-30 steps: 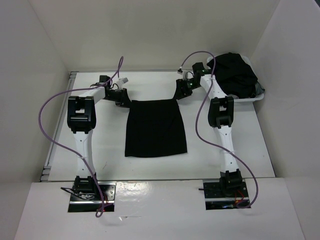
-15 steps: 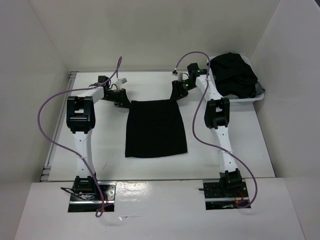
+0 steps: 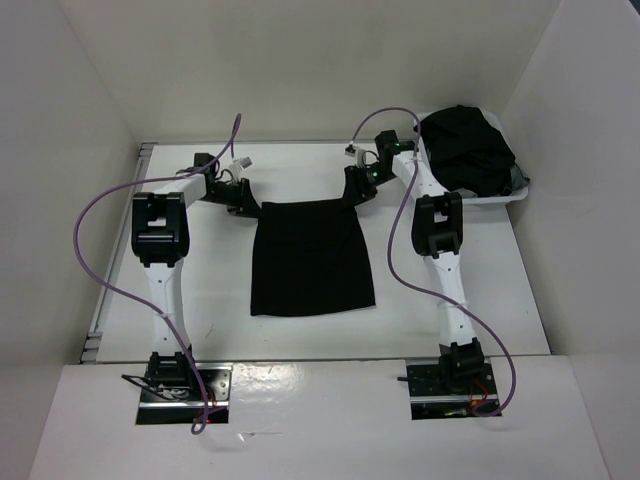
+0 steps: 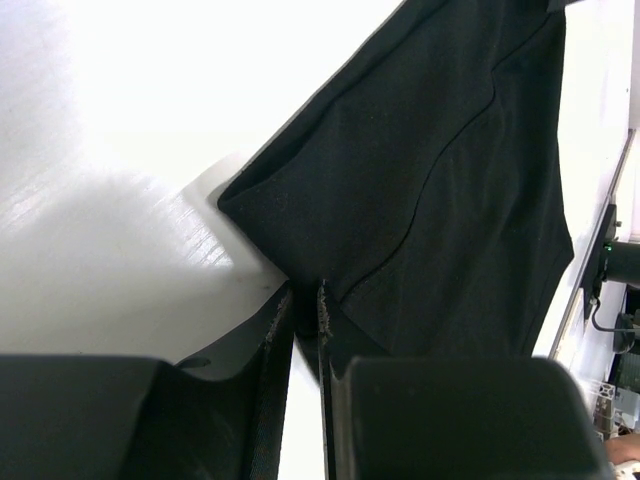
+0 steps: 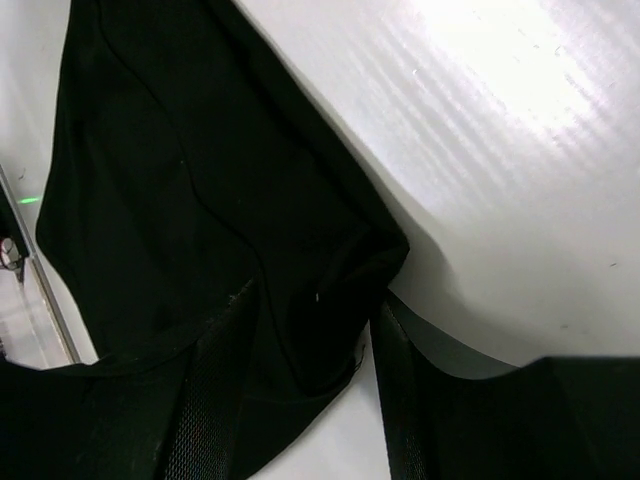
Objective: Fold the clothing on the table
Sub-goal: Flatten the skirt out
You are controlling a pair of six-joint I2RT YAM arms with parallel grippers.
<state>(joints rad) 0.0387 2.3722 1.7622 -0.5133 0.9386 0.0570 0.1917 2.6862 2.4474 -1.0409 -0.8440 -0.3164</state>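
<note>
Left tool (image 4: 302, 292) is nearly closed, its jaws pinching the far left corner of the clothing (image 3: 310, 260). Your right tool (image 5: 315, 298) stands about half open, with the far right corner bunched up and filling the gap between its jaws, which have yet to close on it. The clothing lies flat in the middle of the desk (image 3: 210, 290), between the arms, with only those two far corners raised. You look to be at the start of the first fold. Next, close the right jaws, draw the clothing a little toward the near side, flat on the desk, and let go. No brand, label or writing can be read on the clothing, the desk, or the heap (image 3: 465, 145) in its tray (image 3: 492, 202).
</note>
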